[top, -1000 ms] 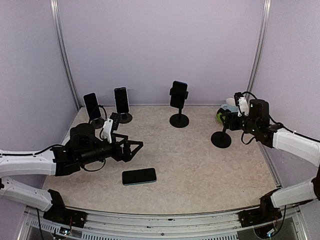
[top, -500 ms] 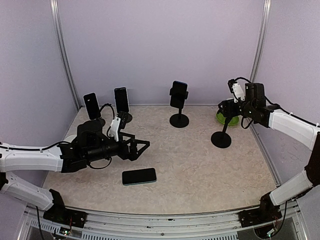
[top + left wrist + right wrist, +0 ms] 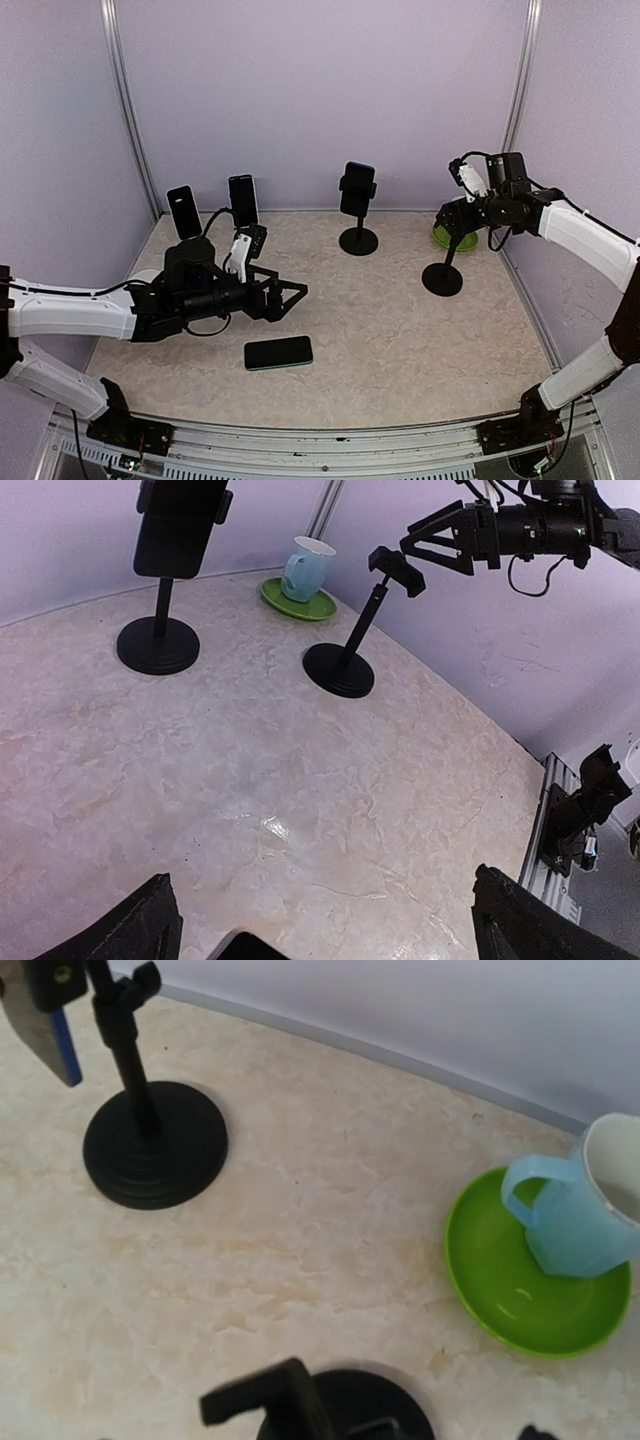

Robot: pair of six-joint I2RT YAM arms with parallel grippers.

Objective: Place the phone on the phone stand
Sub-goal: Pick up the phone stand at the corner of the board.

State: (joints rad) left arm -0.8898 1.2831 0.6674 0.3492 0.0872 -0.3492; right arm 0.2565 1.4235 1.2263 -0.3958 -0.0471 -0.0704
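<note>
Broadly, a beige marbled table fills the enclosure. The left arm reaches in low from the left edge. Its left gripper hovers over the table with its jaws spread wide and nothing between them.

The right arm comes in from the right wall at the back. The right gripper also has its jaws parted and holds nothing. It sits just beside the top cradle of the empty phone stand, without touching it.

That black stand is upright on its round base near the back right. A central stand by the back wall carries a dark phone upright, and so do the two left-hand stands in the back left corner.

The phone, black with a teal edge, lies flat on the table at front left. It is just in front of the left gripper and well apart from the empty stand.

A green saucer lies behind the empty stand, with a pale blue mug standing on it.
</note>
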